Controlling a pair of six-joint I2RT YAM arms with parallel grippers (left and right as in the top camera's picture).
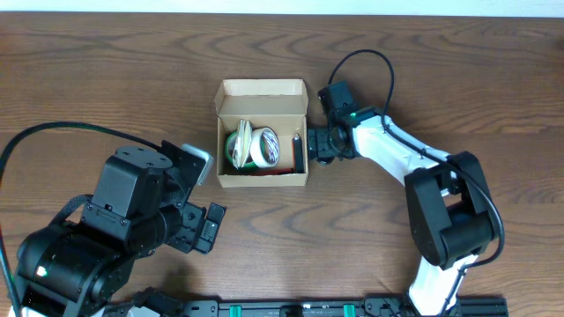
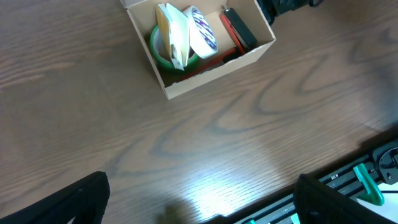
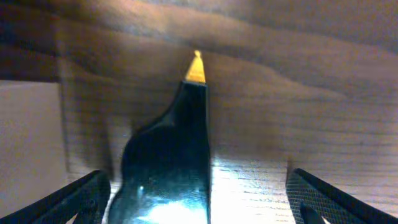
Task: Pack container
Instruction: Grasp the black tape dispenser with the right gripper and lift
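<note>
**Item 1: container**. One, centre of the overhead frame, on the table. Its lid flap is folded back toward the top edge, I judge to leave the mouth free for loading.

**Contents.** Two tape rolls and a packet stand on edge, probably to save room:
- green roll
- cream packet
- white roll with blue print

One black-and-red item lies along the right wall.

**Item 2: tools.** Two.
- **Left tool**: lower left overhead, jaws wide, empty, well apart from the box.
- **Right tool**: just beside the box's right wall, jaws wide, gripping nothing I can see. One dark yellow-tipped piece shows between its fingers; I cannot identify it.
</note>
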